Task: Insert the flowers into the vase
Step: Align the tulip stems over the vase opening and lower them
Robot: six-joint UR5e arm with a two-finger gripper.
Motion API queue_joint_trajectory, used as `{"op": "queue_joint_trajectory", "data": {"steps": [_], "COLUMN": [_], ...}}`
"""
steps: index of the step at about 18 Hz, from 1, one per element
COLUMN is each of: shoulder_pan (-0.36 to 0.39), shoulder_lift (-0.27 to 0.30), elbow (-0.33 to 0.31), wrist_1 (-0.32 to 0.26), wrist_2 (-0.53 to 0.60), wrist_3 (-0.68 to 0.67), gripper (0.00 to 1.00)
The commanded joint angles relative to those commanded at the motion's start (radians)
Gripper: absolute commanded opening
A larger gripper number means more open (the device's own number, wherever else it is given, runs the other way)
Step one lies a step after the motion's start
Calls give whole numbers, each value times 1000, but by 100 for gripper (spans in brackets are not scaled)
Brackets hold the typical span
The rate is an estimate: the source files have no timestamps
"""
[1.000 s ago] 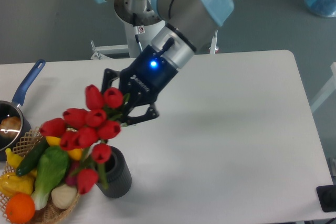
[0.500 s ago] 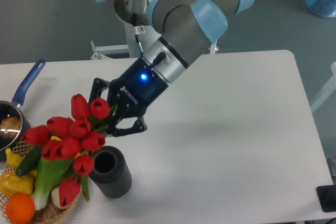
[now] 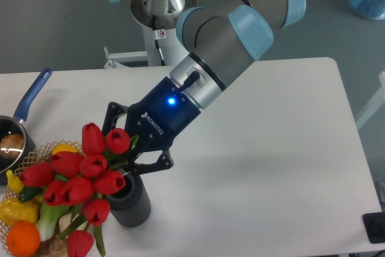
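Note:
The flowers, a bunch of red tulips with green leaves, hang tilted down to the left over the basket and the left rim of the vase. My gripper is shut on the flowers' stems, which its fingers hide. The vase, a dark grey ribbed cylinder, stands upright near the table's front edge, directly below the gripper. Blooms cover the left part of its mouth. I cannot tell whether the stem ends are inside the mouth.
A wicker basket of coloured vegetables, with an orange at its front, sits at the front left beside the vase. A blue-handled saucepan lies at the left edge. The arm's base stands behind the table.
The gripper with the flowers has moved left and then toward the table's front edge, rising a little, so the blooms now hang over the basket and the vase's left rim.

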Motion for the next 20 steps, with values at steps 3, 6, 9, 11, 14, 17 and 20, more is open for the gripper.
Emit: {"op": "queue_joint_trajectory", "data": {"steps": [3,6,9,11,14,17,20], "shoulder_pan": [-2,0,-2,-3,-12,-15,-23], "shoulder_lift": [-6,-14,-23,-37,-52,-69,-77], "elbow": [2,2,2,2,-2,0,0], "wrist_1": [15,19,19,20,20,20,20], "wrist_2": [-21,-51,-54,-72,-75,-75,-75], "wrist_3": [0,12,37,55,61,113,120], "gripper": [4,4,4,4,4,4,4]}}
